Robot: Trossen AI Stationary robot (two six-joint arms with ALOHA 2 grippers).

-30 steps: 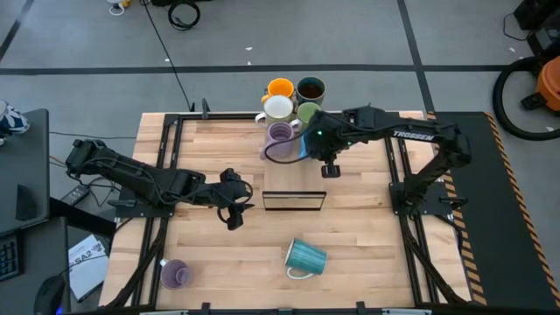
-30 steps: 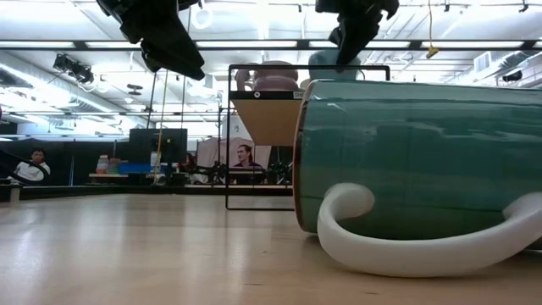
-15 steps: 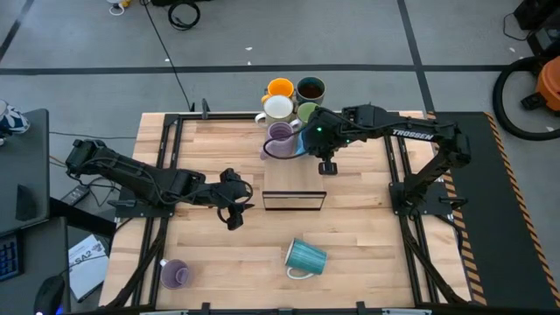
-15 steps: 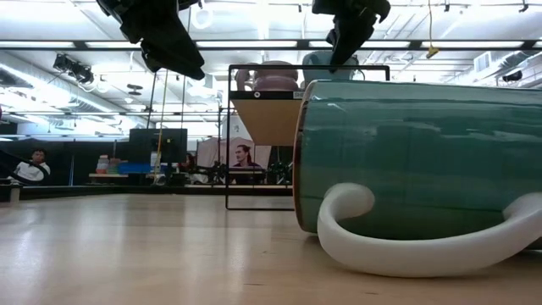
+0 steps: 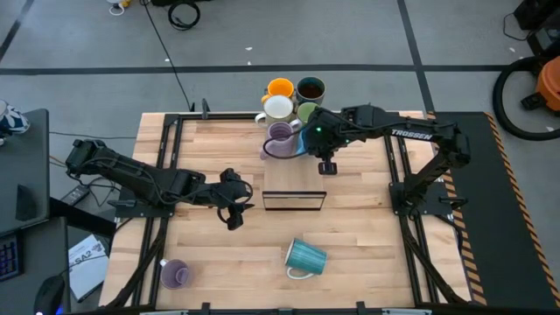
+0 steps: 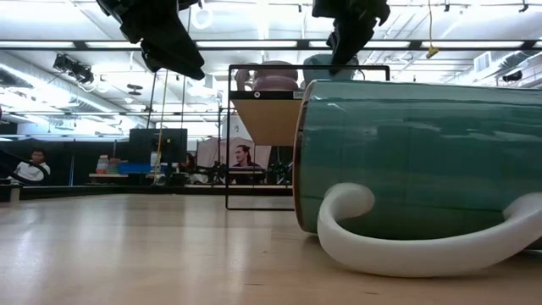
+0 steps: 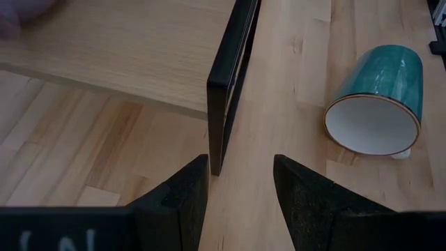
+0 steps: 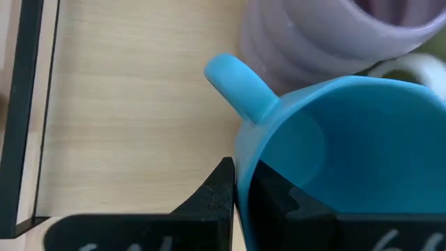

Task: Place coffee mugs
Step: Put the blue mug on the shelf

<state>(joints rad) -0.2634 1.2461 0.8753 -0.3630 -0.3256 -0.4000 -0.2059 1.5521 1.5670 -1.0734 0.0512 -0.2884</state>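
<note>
A bright blue mug (image 8: 341,146) is held over the top board of a black-framed wooden shelf (image 5: 293,179) by my right gripper (image 5: 326,169), which is shut on it. A lilac mug (image 8: 327,35) stands right beside it on the board. Orange (image 5: 280,87), dark teal (image 5: 310,88), pale (image 5: 278,107) and green (image 5: 308,111) mugs crowd just beyond. A ribbed teal mug (image 5: 305,258) lies on its side on the table, near the front. A second lilac mug (image 5: 174,274) sits at the front left. My left gripper (image 7: 240,188) hovers open, left of the shelf's near corner. My right gripper holds the blue mug by its rim (image 8: 240,157), close to the handle (image 8: 237,87), with one finger inside the mug and one outside. The fingers slant down from the table's right side. The mug sits tilted; whether its base touches the board I cannot tell.
The shelf's black frame (image 7: 230,84) rises straight ahead of my left gripper. Black rails (image 5: 166,166) run along both sides of the table. Bare wood lies between the shelf and the ribbed mug. A person (image 6: 244,157) sits in the room beyond.
</note>
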